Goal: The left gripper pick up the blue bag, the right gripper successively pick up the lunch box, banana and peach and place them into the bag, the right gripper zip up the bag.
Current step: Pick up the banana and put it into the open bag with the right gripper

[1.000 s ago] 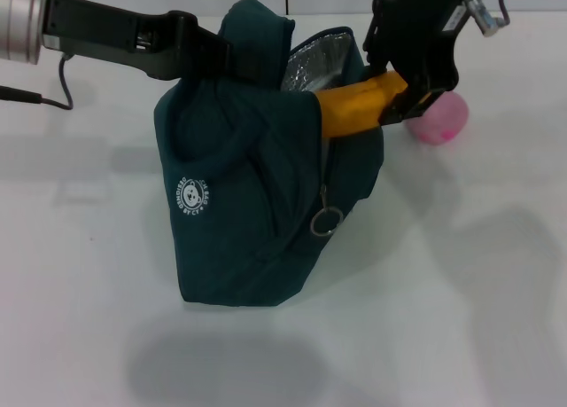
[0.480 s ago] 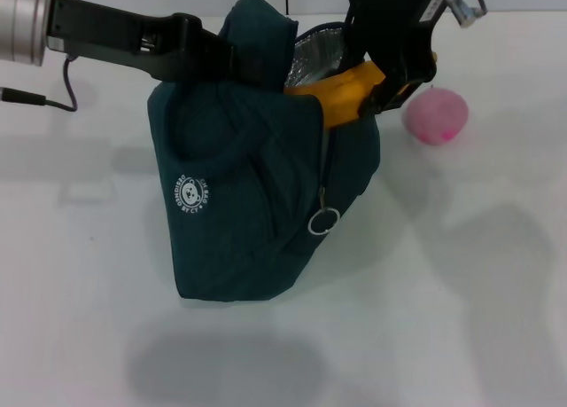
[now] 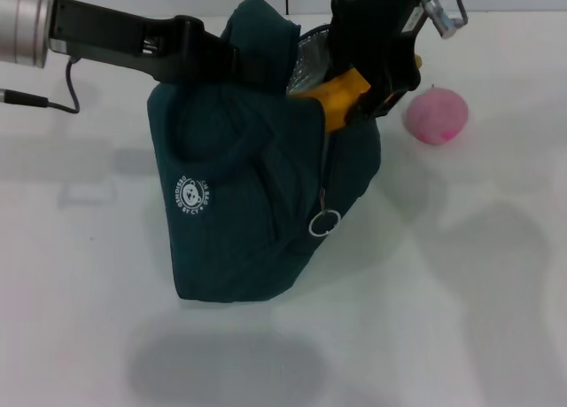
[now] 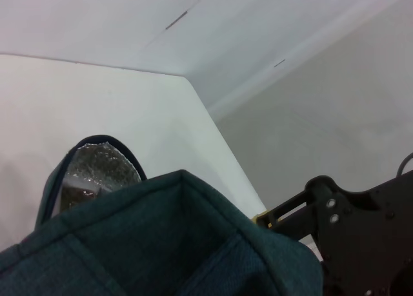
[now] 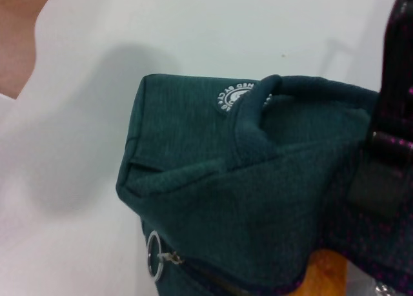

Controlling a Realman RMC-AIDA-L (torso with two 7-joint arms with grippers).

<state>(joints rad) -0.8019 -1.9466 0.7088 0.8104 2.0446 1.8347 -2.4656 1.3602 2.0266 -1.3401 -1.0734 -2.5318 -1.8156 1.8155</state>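
left end effector (image 3: pixel 232 59) clenched on top edge of blue bag (image 3: pixel 248 194), holding it upright on white counter (image 3: pixel 461 274) with foil-lined mouth open. right end effector (image 3: pixel 376 74) over bag mouth, grasping banana (image 3: pixel 341 98), inner end already inside the opening. peach (image 3: pixel 436 114) on counter just beside bag.
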